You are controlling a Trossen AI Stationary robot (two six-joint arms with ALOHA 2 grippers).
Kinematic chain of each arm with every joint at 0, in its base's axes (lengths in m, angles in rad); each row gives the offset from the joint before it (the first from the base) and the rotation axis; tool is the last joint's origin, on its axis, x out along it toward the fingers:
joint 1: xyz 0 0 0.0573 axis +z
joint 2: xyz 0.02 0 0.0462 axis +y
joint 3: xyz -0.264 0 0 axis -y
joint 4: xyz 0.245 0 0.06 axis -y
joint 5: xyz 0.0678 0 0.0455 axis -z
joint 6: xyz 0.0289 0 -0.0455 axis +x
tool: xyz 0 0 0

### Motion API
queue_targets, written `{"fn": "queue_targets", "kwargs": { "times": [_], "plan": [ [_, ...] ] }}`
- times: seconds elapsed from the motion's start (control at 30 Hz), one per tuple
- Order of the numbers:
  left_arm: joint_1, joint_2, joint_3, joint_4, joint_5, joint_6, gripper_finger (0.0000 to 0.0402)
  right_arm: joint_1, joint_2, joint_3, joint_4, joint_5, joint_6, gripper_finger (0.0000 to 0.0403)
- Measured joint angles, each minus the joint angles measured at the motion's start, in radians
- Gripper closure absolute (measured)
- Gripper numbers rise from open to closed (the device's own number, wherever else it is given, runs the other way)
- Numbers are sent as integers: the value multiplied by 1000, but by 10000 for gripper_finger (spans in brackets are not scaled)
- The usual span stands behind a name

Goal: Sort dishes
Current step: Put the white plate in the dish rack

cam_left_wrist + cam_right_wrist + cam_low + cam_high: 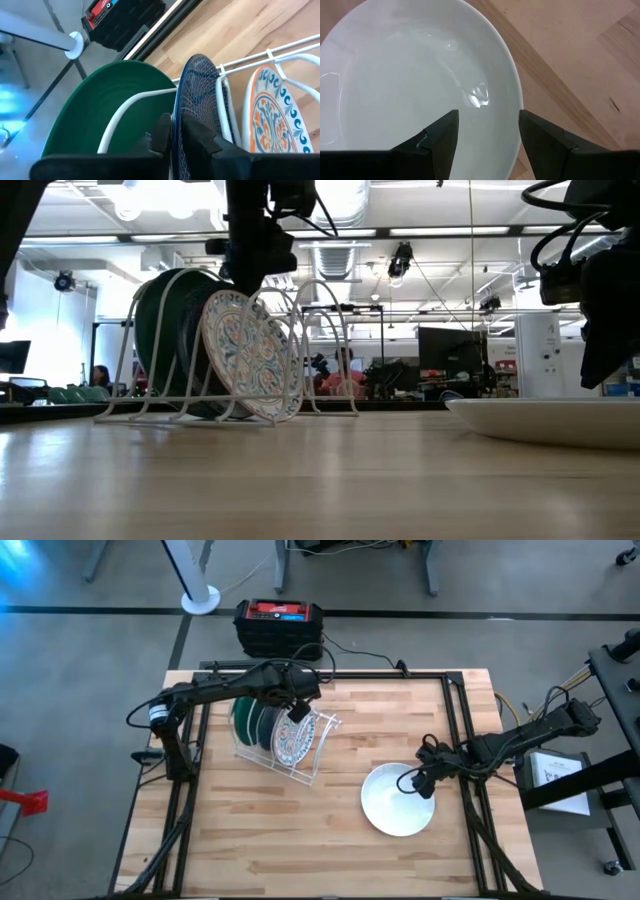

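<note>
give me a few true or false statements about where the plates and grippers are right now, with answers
1. The white plate lies flat on the table. True.
2. The floral plate lies flat beside the rack. False: it stands on edge in the white wire rack.
3. The left gripper is shut on the rim of the dark blue plate. True.
4. The right gripper clamps the white plate. False: its fingers are open above it.
5. The green plate stands in the rack next to the dark blue plate. True.
6. The green plate stands between the dark blue and floral plates. False: the dark blue one is in the middle.
</note>
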State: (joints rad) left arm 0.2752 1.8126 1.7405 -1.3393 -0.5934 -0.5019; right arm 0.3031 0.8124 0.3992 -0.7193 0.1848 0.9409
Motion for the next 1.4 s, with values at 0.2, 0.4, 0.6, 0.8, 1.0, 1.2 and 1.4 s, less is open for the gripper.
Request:
{"fn": "queue_targets", "kwargs": {
  "times": [0.2,0.4,0.6,0.8,1.0,1.2,1.4],
  "plan": [
    [2,0,0,-41,-35,-47,352,0,0,0,0,0,0,203],
    [2,0,0,-45,-37,-58,315,0,0,-1,0,0,0,203],
    [1,0,0,-41,-36,-58,268,0,0,-1,0,0,-1,203],
    [1,0,0,-42,-36,-58,235,0,0,-1,0,0,-1,203],
    [-1,0,24,-55,-29,-55,225,0,0,-1,0,0,-2,203],
    [-19,0,114,-67,-23,-28,225,0,0,-1,0,0,-2,203],
    [-58,0,215,-66,-23,-4,225,0,0,-1,0,0,-5,203]
  ]
}}
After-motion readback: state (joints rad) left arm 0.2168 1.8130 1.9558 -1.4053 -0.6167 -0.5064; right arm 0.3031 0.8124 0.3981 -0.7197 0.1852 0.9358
